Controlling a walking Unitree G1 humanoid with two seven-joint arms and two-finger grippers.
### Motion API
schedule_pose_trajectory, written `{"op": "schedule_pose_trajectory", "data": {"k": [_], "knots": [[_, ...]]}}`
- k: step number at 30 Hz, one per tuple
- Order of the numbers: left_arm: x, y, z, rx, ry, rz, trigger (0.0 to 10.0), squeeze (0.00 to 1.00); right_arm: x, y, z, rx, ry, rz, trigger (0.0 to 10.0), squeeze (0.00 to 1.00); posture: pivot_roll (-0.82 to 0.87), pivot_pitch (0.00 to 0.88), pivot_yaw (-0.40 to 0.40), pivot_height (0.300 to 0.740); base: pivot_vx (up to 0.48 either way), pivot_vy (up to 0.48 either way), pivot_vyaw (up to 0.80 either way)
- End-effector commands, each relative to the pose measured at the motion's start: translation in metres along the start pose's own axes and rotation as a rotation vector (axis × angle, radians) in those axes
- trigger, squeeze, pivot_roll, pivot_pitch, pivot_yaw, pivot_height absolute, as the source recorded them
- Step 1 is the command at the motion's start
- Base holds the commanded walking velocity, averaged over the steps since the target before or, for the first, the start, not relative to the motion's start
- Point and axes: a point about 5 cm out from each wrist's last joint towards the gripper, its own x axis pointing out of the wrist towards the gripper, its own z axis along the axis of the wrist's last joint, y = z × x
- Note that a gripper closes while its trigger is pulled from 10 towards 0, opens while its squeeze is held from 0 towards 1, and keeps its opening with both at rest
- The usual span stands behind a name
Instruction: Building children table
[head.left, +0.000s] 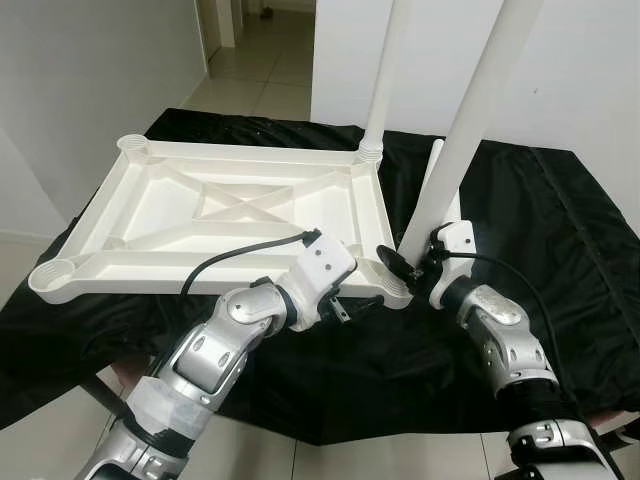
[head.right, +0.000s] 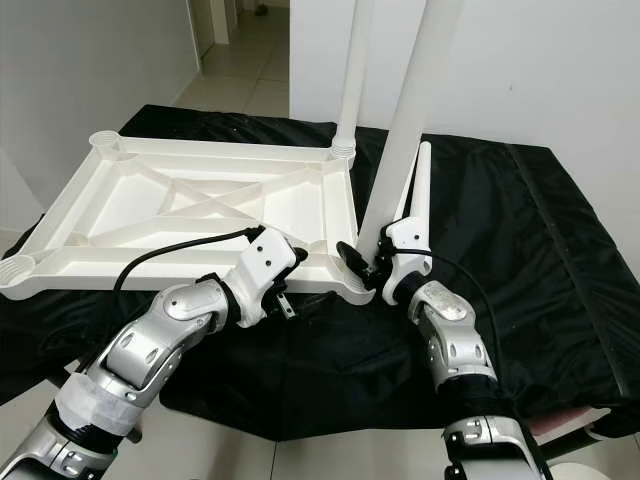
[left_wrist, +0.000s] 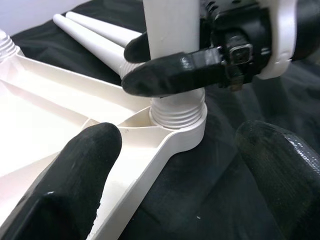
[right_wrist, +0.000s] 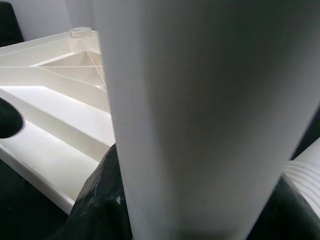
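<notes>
Because the white leg is clamped low by the right gripper and leans over the near corner socket, cross-threading could be caused if it is turned while tilted. The left gripper, fingers spread, brackets the upturned tabletop edge (apparently bracing it). Farther off, one leg stands fitted; spare legs lie on the black cloth. No containers are seen.

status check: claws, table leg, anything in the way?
Right claw shut on table leg, leg seated in tabletop near corner socket. Left claw open at that corner. Spare legs lying behind, not blocking.
</notes>
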Motion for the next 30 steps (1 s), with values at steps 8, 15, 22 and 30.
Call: {"op": "schedule_pose_trajectory", "data": {"k": [8, 15, 22, 30], "knots": [[0.007, 0.002, 0.003, 0.020, -0.009, -0.024, 10.0, 0.00, -0.003, 0.011, -0.007, 0.031, 0.039, -0.175, 10.0, 0.00, 0.00, 0.030, -0.027, 0.740, 0.000, 0.000, 0.00], [0.005, 0.007, 0.004, 0.015, -0.011, -0.006, 10.0, 0.00, -0.006, 0.016, -0.006, 0.097, 0.067, -0.497, 10.0, 0.00, 0.00, 0.053, -0.026, 0.740, 0.000, 0.000, 0.00], [-0.002, 0.010, 0.002, -0.009, -0.013, 0.057, 10.0, 0.00, 0.000, 0.032, 0.001, 0.198, -0.014, -0.709, 10.0, 0.00, 0.03, 0.081, -0.036, 0.740, 0.000, 0.000, 0.00], [-0.004, 0.019, 0.001, -0.022, -0.013, 0.120, 10.0, 0.00, 0.011, 0.050, 0.020, 0.270, -0.128, -0.613, 10.0, 1.00, 0.03, 0.079, -0.044, 0.740, 0.000, 0.000, 0.00]]}}
